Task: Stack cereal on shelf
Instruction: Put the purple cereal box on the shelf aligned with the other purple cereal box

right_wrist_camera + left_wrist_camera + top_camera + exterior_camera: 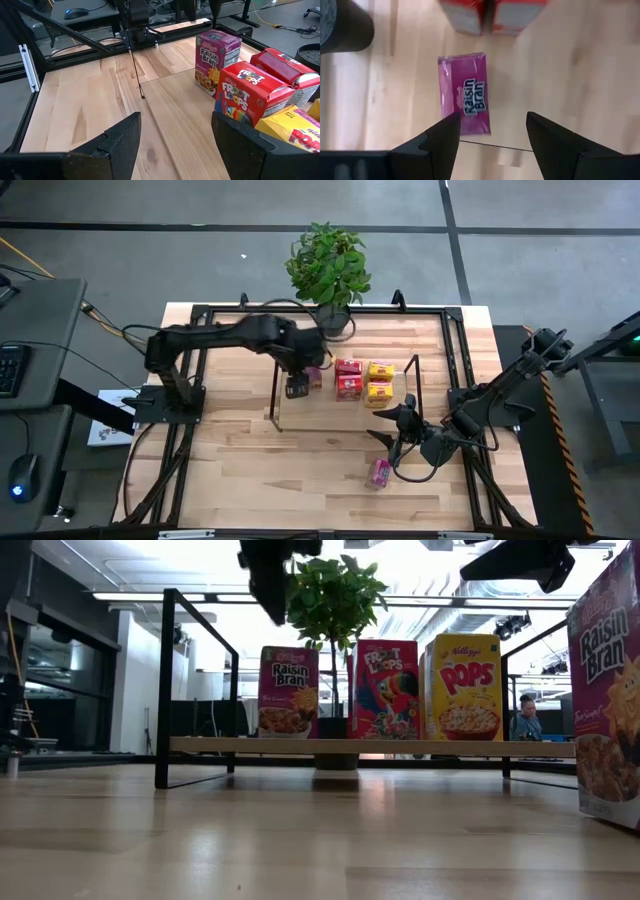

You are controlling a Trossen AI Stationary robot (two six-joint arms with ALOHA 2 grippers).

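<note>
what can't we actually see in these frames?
- Second pink box: low view, cut off by the frame's right edge.
- Back-row boxes: low view, hidden behind the front three on the shelf.
- Right claw: low view, cropped at the top.
- Left claw: low view, cropped at the top.

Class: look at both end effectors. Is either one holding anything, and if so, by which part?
Nothing is held. The left end effector hangs open above a pink box on the shelf; the right end effector is open and empty.

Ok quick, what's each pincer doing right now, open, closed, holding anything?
Left pincer: open, empty, above the pink cereal box on the shelf.
Right pincer: open, empty, over the table.
</note>
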